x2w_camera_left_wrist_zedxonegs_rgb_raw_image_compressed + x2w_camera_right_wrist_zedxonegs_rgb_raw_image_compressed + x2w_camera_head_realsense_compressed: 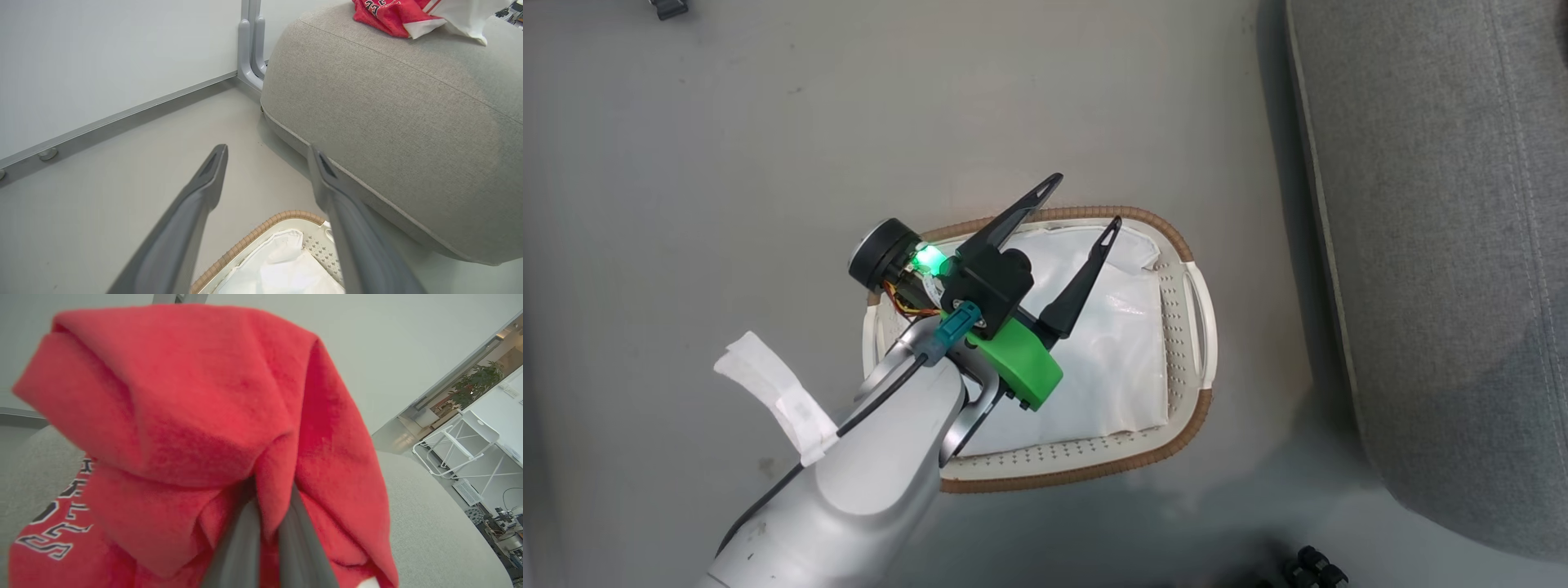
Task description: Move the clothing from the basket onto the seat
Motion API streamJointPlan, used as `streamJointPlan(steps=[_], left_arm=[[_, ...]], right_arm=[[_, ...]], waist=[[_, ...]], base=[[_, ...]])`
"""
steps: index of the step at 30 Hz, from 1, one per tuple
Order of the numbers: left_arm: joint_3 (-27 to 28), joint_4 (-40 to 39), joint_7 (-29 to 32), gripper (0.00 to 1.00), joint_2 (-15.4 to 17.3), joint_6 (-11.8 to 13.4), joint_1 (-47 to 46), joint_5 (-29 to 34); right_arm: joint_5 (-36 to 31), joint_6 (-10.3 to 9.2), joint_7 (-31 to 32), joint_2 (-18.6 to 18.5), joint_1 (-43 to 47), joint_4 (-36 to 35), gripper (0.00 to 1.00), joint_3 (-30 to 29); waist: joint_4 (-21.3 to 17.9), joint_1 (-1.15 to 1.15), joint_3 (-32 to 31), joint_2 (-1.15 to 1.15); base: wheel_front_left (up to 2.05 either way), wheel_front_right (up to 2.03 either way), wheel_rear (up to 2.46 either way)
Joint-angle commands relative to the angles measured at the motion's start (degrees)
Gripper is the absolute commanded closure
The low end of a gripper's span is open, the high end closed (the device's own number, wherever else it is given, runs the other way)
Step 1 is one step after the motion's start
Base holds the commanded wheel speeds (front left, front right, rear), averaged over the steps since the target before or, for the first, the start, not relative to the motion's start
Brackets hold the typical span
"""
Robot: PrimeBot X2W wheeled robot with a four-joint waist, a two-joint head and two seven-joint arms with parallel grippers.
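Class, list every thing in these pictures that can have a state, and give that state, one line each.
basket: upright on the floor, nothing red inside.
sheet: crumpled, lining the basket.
clothing: bunched on the seat, a fold pinched by the right gripper.
seat: carries the clothing.
left gripper: open, empty, above the basket.
right gripper: shut on the clothing.

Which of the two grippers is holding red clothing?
The right gripper: it is shut on a fold of the red clothing. The left gripper stands open and empty above the basket.
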Motion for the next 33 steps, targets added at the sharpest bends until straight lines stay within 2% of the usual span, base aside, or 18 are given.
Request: streamJointPlan(steps=[1,3,4,5,6,21,26,33], left_arm=[[0.2,0.2,0.0,0.0,0.5,-0.1,-0.7,-0.2],[0.4,0.3,0.0,0.0,0.8,-0.1,-0.6,-0.3],[0.6,0.4,0.0,0.0,1.0,-0.1,-0.5,-0.5],[0.8,0.5,0.0,0.0,1.1,0.0,-0.4,-0.7],[0.9,0.5,0.0,0.0,1.1,0.0,-0.3,-0.8],[3.9,-0.8,0.0,0.0,0.8,-0.1,3.8,-2.8],[7.0,-1.6,0.0,0.0,0.0,0.1,7.2,-3.2],[12.3,-2.5,0.0,0.0,-1.0,1.1,12.3,-3.2]], right_arm=[[-0.2,-0.1,-0.1,0.2,1.2,-0.4,0.83,-0.1],[0.0,-0.09,-0.1,1.0,1.5,-1.3,0.54,0.3],[0.3,-0.09,-0.1,1.4,1.9,-1.9,0.19,0.6],[0.6,-0.1,-0.1,1.8,2.4,-2.3,0.05,0.8],[0.8,-0.1,-0.1,2.0,3.0,-2.7,0.0,1.0],[2.3,-0.09,-0.1,4.6,12.9,-9.4,0.0,5.7],[4.4,-0.09,-0.1,4.7,14.6,-10.8,0.0,10.0],[8.1,-0.09,-0.1,7.2,14.7,-10.8,0.0,16.2]], waist=[[-0.6,-0.01,0.3,0.67],[-1.2,-0.01,-0.1,0.67],[-1.5,-0.01,-0.4,0.67],[-1.7,-0.01,-0.7,0.67],[-2.0,-0.01,-1.2,0.67],[-3.0,-0.01,-11.0,0.67],[-1.4,-0.01,-17.0,0.67],[1.4,-0.01,-23.6,0.67]], base=[[0.0,0.0,0.0],[0.0,0.0,0.0],[0.0,0.0,0.0],[0.0,0.0,0.0],[0.0,0.0,0.0],[0.0,0.0,0.0],[0.0,0.0,0.0],[0.0,0.0,0.0]])
